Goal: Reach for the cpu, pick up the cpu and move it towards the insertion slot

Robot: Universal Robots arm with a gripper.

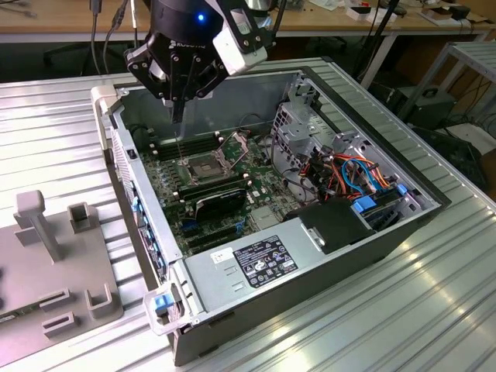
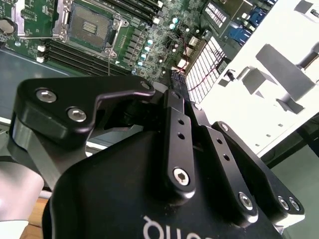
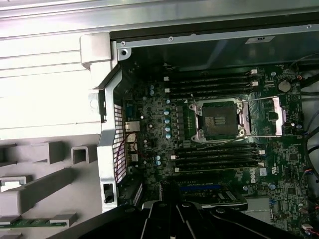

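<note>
My gripper [image 1: 177, 118] hangs over the open computer case, well above the insertion slot [image 1: 203, 167] and a little to its left in the exterior view. Its black fingers [image 2: 175, 107] come together to a point, so it looks shut, and nothing shows between them. The insertion slot [image 3: 219, 119] is a square socket with a silvery frame and a dark, bare centre. Its hinged metal plate [image 3: 279, 117] is flipped open to one side. In the second wrist view the socket [image 2: 89, 25] lies beyond the fingertips. The cpu is out of view.
Long black memory slots [image 3: 214, 157] run along both sides of the socket. A black card [image 1: 221, 203] stands in front of it, a metal drive cage [image 1: 298, 124] to the exterior view's right, and a power supply [image 1: 256, 263] nearer. A grey fixture [image 1: 54, 263] sits outside the case.
</note>
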